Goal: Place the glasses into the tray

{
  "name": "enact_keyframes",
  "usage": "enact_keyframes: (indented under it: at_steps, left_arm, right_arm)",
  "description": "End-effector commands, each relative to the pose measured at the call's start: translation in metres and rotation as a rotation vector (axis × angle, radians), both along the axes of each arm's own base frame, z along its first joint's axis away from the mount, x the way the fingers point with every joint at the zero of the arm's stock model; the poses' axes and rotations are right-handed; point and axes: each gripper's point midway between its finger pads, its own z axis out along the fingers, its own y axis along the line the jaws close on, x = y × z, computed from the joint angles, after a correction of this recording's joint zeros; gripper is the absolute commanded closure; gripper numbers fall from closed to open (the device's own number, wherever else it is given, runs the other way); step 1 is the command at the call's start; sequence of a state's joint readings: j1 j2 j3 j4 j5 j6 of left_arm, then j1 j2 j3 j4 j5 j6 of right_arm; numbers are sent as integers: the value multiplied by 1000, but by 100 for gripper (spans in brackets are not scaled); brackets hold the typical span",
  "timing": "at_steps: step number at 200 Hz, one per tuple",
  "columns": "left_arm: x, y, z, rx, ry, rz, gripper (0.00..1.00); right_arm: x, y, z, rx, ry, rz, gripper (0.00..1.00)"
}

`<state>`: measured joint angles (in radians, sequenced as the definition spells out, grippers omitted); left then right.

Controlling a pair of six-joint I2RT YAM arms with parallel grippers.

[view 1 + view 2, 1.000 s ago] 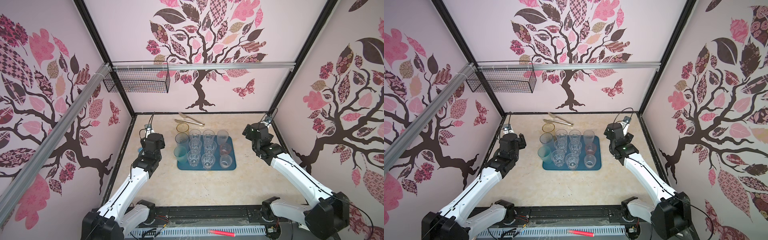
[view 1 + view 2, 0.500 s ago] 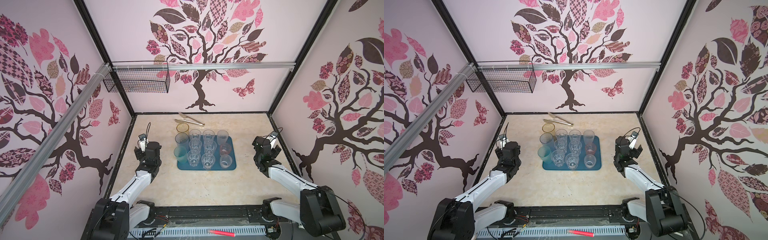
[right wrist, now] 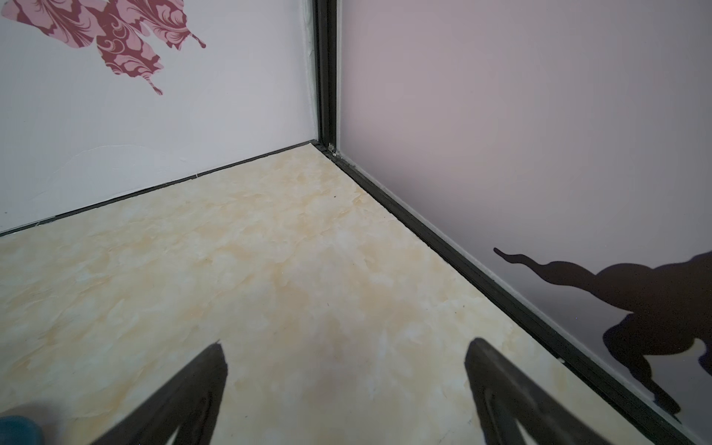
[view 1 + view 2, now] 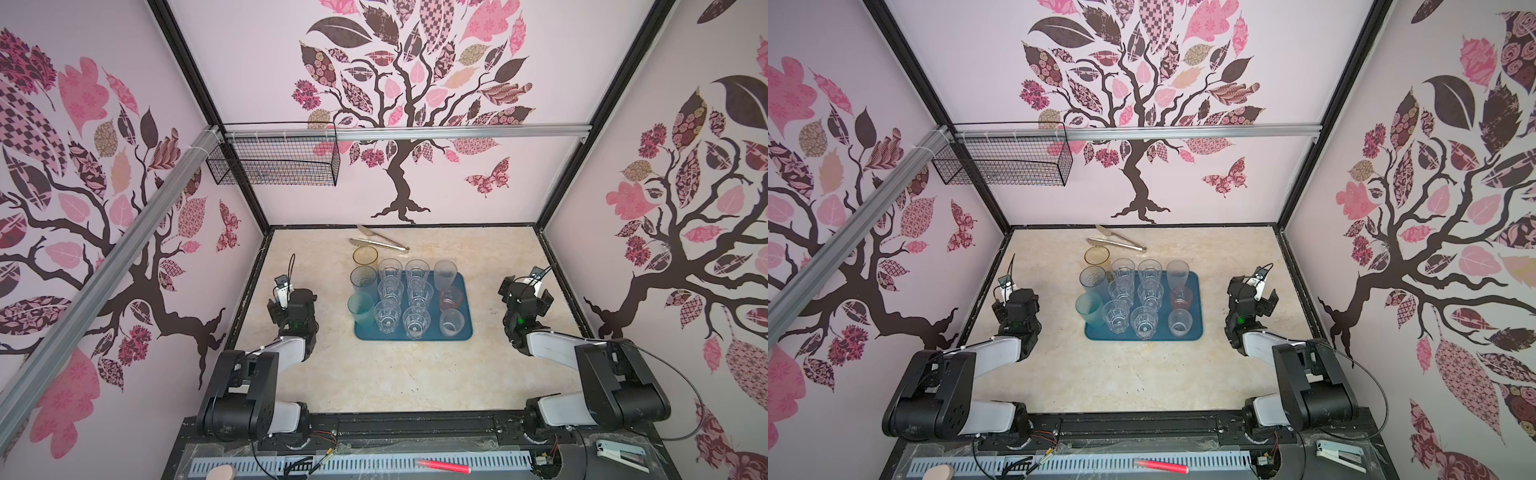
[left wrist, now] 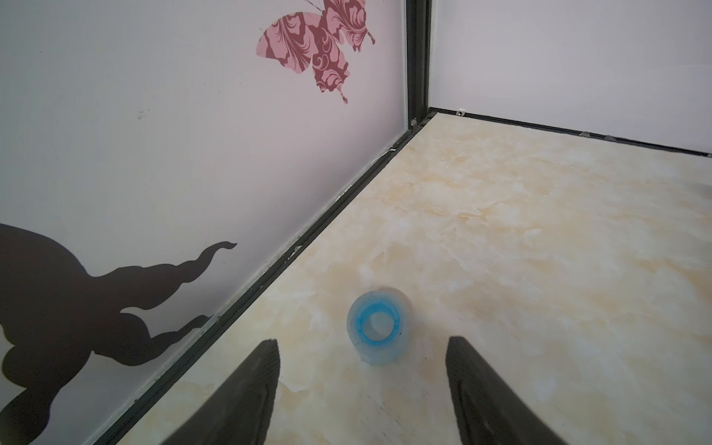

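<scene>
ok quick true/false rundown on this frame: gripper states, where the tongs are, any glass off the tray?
1. The left gripper and right gripper are both open and empty. True.
2. The tongs lie in the tray. False: they lie on the table behind it, near the back wall.
3. A blue glass sits on the table just ahead of the left gripper, off the tray and untouched. True; the wrist view shows it, while the arm hides it in both top views.
4. The right gripper holds the pink glass. False: that glass stands in the tray, and only bare table lies ahead of the right gripper.
</scene>
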<state>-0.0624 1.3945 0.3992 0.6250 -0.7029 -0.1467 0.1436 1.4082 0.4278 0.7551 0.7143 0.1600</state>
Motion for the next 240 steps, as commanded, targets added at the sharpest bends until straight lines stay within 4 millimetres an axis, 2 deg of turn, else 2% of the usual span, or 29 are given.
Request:
enact_keyframes:
  at_steps: [1, 18, 36, 51, 67, 88, 121, 150, 155, 158, 169, 186, 240]
  left_arm:
    - [11, -7, 1, -67, -98, -77, 28]
    - [18, -5, -3, -81, -86, -87, 28]
    - [24, -12, -5, -80, -68, -137, 28]
    - [26, -18, -7, -84, -53, -174, 28]
    - [32, -23, -8, -80, -40, -215, 29]
    - [43, -32, -15, -80, 12, -269, 28]
    - [43, -33, -15, -81, 10, -275, 27]
    - [43, -33, -16, -83, 14, -275, 19]
    - [44, -33, -16, -81, 17, -275, 5]
    - [44, -33, -17, -82, 19, -276, 3]
    - [45, -33, -18, -88, 20, -288, 3]
    - [44, -33, -17, -89, 16, -289, 2]
    - [43, -33, -15, -86, 6, -292, 2]
  right_arm:
    - [11, 7, 13, 3, -47, 44, 1]
    - [10, 12, 7, 4, -41, 90, 1]
    - [2, 10, -16, 33, -41, 110, 1]
    - [-5, 8, -9, 11, -130, 112, 1]
    - [2, 13, -17, 34, -59, 131, 0]
    - [7, 15, -18, 26, -54, 149, 0]
    - [14, 16, -24, 56, -27, 192, 0]
    - [16, 31, -26, 72, -41, 324, 0]
    - [13, 33, -31, 84, -40, 350, 0]
    - [11, 33, -31, 78, -57, 356, 0]
    - [8, 33, -24, 45, -128, 361, 0]
    - [11, 34, -31, 70, -48, 353, 1]
    - [8, 33, -29, 62, -69, 340, 0]
